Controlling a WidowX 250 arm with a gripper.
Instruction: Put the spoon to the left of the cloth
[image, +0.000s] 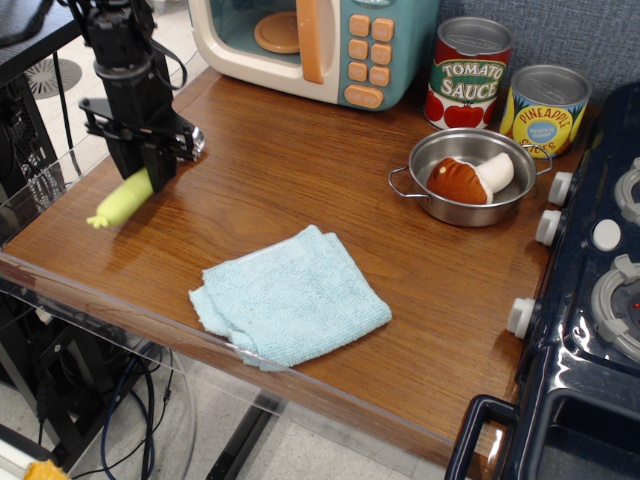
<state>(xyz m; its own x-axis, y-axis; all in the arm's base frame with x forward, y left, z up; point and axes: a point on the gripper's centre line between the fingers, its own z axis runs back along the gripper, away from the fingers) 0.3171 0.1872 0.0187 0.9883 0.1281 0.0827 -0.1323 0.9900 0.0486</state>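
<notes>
The spoon (122, 200) has a yellow-green handle pointing down-left and a silver bowl showing at the gripper's right side. My gripper (150, 165) is shut on the spoon's upper handle and holds it low over the table's left part, close to the wood. The light blue cloth (288, 296) lies folded near the front edge, to the right of the spoon and apart from it.
A toy microwave (315, 40) stands at the back. Two cans (470, 72) stand at the back right. A steel pot (470, 178) with a toy mushroom sits right of centre. A toy stove (600, 290) fills the right edge. The table's left edge (40, 215) is near the spoon.
</notes>
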